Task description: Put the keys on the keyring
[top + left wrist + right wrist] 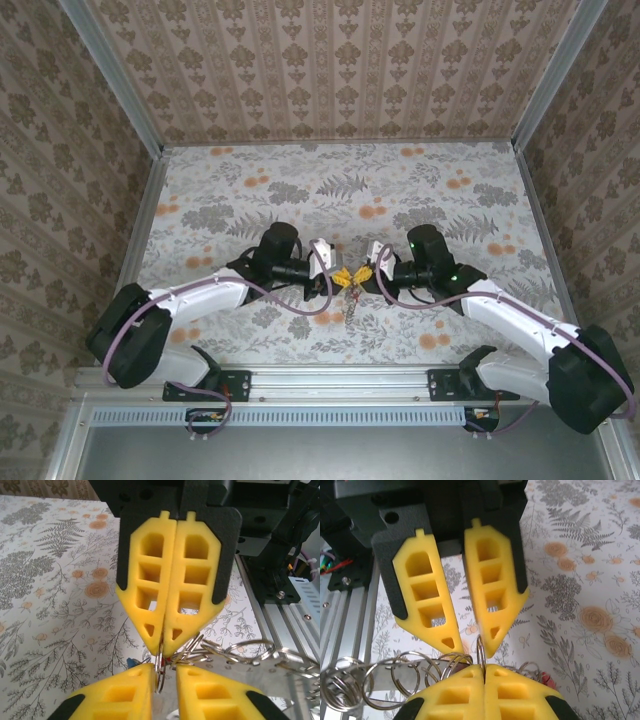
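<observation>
The left claw [470, 644] stands a little open. The right wrist view shows a clear gap between its two yellow fingers. Its own camera shows the keyring [159, 672] sitting in that gap, and I cannot tell whether either finger touches it.

The keyring is a thin silver wire ring between the two claws, which meet tip to tip above the flowered tabletop [300, 180]. Both wrist cameras see it edge-on as a narrow upright sliver, its long axis running from one claw's tips to the other's.

The right claw [163, 642] is nearly closed, its fingers almost together, and it pinches the keyring at its tips.

In the overhead view a long silvery string hangs just below the meeting claws, on the side of the arm bases. The ring is too fine to make out there.

The right wrist view shows a string of loose silver rings [340, 682] trailing to the left of its own claw. It also shows a red scrap [547, 678] just to that claw's right. The left wrist view shows a blue scrap [131, 661] just left of its fingers.
</observation>
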You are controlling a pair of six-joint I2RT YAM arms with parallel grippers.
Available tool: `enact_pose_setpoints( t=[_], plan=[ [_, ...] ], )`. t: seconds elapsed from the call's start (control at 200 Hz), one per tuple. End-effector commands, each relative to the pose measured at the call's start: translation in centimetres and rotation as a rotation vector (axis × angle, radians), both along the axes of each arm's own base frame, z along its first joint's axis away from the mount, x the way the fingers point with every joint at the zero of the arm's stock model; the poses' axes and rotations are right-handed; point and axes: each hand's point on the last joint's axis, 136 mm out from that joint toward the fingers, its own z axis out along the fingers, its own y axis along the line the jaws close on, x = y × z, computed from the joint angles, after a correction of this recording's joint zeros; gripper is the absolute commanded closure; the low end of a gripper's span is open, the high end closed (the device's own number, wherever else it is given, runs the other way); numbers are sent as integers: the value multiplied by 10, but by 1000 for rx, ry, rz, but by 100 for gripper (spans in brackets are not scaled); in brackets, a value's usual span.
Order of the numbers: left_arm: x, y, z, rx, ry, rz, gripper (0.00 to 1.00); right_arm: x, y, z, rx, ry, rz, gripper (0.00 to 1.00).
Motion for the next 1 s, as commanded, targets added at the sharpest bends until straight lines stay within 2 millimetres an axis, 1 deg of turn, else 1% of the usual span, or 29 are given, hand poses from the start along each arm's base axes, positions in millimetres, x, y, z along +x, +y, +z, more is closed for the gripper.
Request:
enact_pose_setpoints(
  t=[0.0, 0.17, 0.305, 0.545, 0.69, 0.775, 0.85, 0.995],
  plan=[
    [0, 0, 12, 13, -62, -10, 80, 0, 0, 6, -74, -65, 12, 100],
    [-3, -1, 13, 35, -75, -25, 78, -4, 1, 6, -125, -122, 26, 100],
    [-7, -4, 10, 59, -79, -43, 78, -7, 4, 5, -135, -123, 40, 100],
    [-7, -8, 8, 81, -84, -61, 80, -12, 9, 8, -128, -129, 61, 100],
    [-7, -10, 6, 94, -84, -73, 84, -14, 11, 9, -113, -126, 71, 100],
    [-8, -11, 6, 98, -82, -81, 100, -14, 11, 10, -106, -129, 70, 100],
    [-8, -10, 6, 100, -83, -79, 100, -14, 10, 7, -112, -128, 64, 100],
    [-8, -9, 10, 64, -86, -62, 100, -13, 4, -2, -106, -133, 28, 92]
  ],
)
